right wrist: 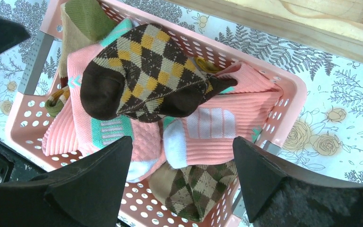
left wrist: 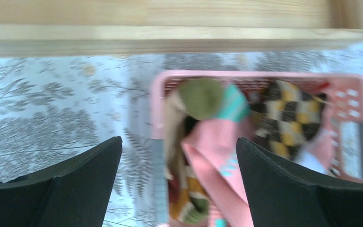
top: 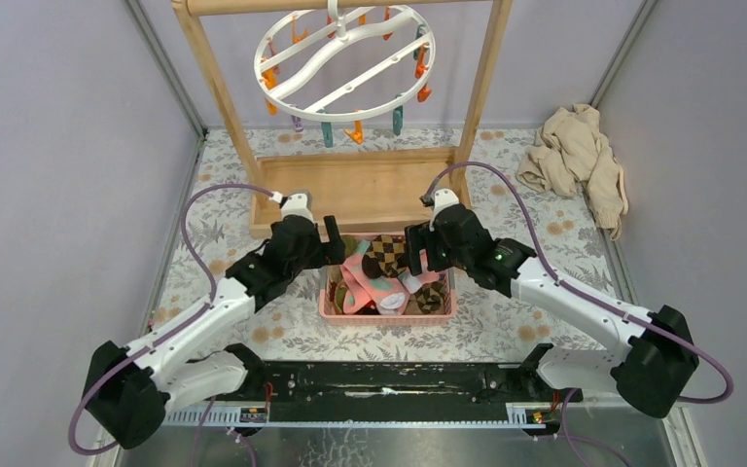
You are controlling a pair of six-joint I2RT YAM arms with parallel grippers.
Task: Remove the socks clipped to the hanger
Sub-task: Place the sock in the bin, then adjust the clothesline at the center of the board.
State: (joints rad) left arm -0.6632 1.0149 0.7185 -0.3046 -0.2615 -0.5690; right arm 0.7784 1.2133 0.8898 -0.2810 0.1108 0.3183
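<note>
Socks (right wrist: 146,71) lie heaped in the pink basket (right wrist: 293,94): soft, light and limp, best pinched at a cuff. Left gripper (left wrist: 178,146) and right gripper (right wrist: 182,144) hang above them, jaws wide and empty. The hanger (top: 342,60) seems bare from afar.

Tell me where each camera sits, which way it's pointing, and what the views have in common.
Top external: above and behind the arms, looking down and forward; both arms show, left gripper and right gripper open over the pink basket, hanger beyond.
Left wrist: on the left arm, facing down at the basket's edge; its two dark fingers frame the view.
Right wrist: on the right arm, facing down into the basket; its fingers show below.
Shared: all three show the basket of socks.
</note>
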